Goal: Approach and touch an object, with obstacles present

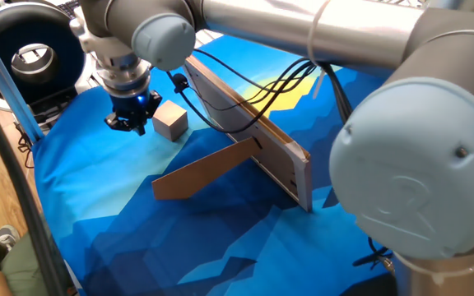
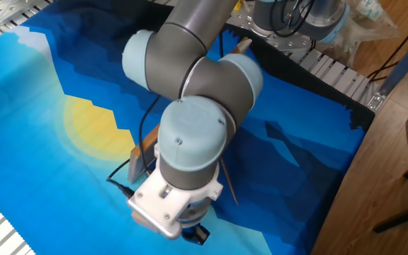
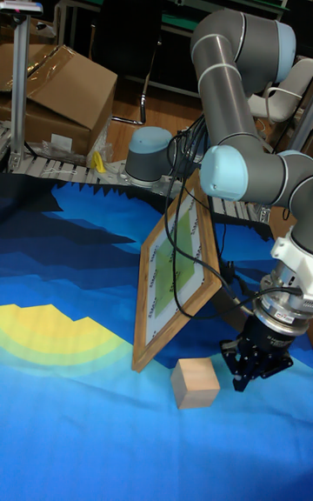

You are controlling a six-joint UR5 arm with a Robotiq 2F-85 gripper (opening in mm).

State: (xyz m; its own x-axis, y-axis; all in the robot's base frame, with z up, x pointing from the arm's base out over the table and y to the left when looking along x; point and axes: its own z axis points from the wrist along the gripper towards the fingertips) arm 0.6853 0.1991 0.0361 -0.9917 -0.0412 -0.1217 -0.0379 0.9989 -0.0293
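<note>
The object, a small pale wooden cube (image 1: 171,121) (image 3: 195,384), rests on the blue cloth. My gripper (image 1: 130,124) (image 3: 255,369) hangs low just beside it, on its left in one fixed view and on its right in the tall view. The dark fingers look shut with nothing held. Only a sliver separates them from the cube, and I cannot tell whether they touch. The obstacles stand just beyond the cube: a long light-wood picture frame on edge, and a brown cardboard strip (image 1: 204,171) leaning from it. In the other fixed view my wrist (image 2: 183,198) hides the cube.
The blue and yellow patterned cloth (image 1: 97,214) covers the table. A black round device (image 1: 31,49) sits past the cloth's far left corner. Cables (image 1: 253,82) trail from my wrist over the picture frame. A cardboard box (image 3: 52,101) and a chair stand behind the table.
</note>
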